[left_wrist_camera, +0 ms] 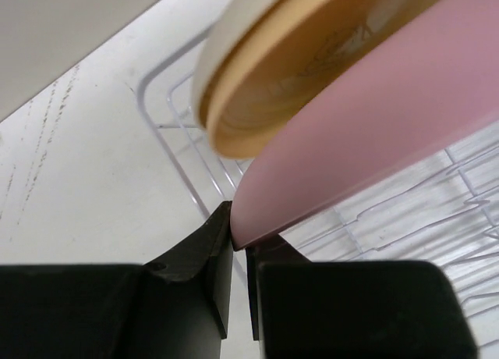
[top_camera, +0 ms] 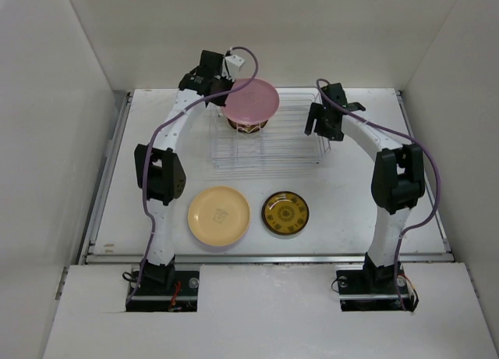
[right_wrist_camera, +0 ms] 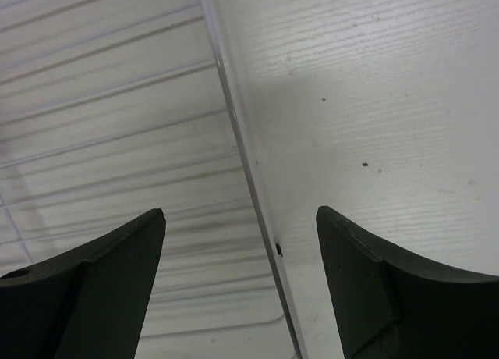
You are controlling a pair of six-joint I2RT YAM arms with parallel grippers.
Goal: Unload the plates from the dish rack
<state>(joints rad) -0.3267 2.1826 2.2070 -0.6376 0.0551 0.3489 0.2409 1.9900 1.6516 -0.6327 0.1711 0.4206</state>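
Observation:
My left gripper (top_camera: pixel 226 97) is shut on the rim of a pink plate (top_camera: pixel 250 100) and holds it above the left end of the wire dish rack (top_camera: pixel 269 136). In the left wrist view the pink plate (left_wrist_camera: pixel 374 133) sits pinched between my fingers (left_wrist_camera: pixel 214 250). An amber-rimmed plate (left_wrist_camera: pixel 312 55) stands in the rack behind it, also showing in the top view (top_camera: pixel 248 126). A yellow plate (top_camera: pixel 218 215) and a patterned amber plate (top_camera: pixel 284 213) lie flat on the table. My right gripper (top_camera: pixel 318 123) is open and empty over the rack's right edge (right_wrist_camera: pixel 242 164).
White walls enclose the table at the back and both sides. The table's raised front edge (top_camera: pixel 265 257) runs just in front of the two flat plates. The rack's wire rim (left_wrist_camera: pixel 168 140) lies below my left gripper.

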